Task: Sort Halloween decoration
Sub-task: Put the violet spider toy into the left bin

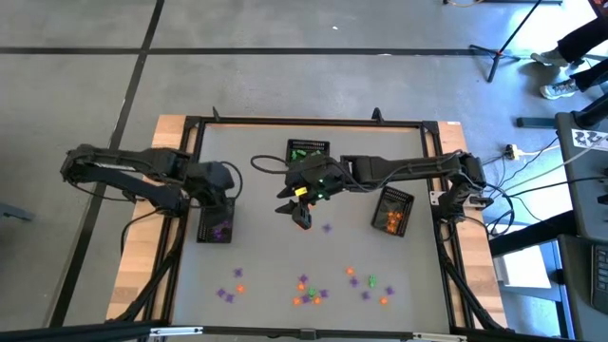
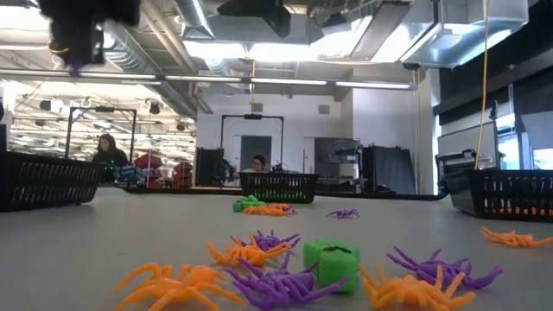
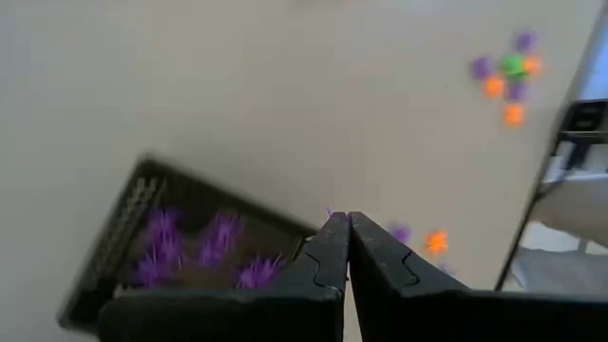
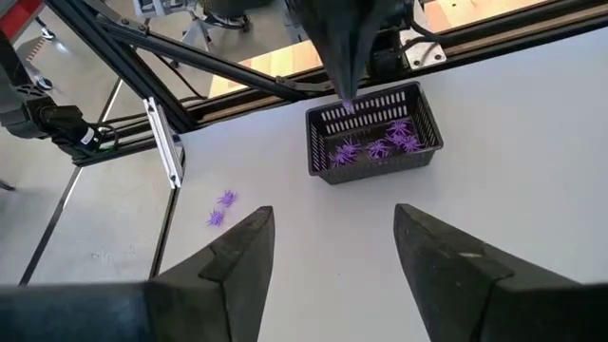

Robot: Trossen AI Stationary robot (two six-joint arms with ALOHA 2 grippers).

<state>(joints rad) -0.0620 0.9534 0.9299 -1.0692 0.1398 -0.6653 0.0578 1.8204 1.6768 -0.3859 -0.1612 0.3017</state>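
From above: the left claw [image 1: 220, 211] hangs over the basket of purple pieces [image 1: 217, 231] on the desk [image 1: 266, 190], while the right claw [image 1: 302, 218] sits mid-desk with a purple trinket [image 1: 327, 228] just beside it. A green-filled basket [image 1: 308, 150] sits at the far edge, an orange-filled basket [image 1: 393, 211] to the right, and loose Halloween decoration [image 1: 309, 288] is scattered along the near edge.

Down low: orange, purple and green trinkets [image 2: 285, 268] crowd the foreground.

Left wrist: the left claw's fingers [image 3: 332, 249] are pressed together, a sliver of purple at their tips; whether it is gripped, can't tell. Purple basket [image 3: 142, 237] below.

Right wrist: right claw [image 4: 332, 247] half open, holding nothing, facing the purple basket [image 4: 375, 133].
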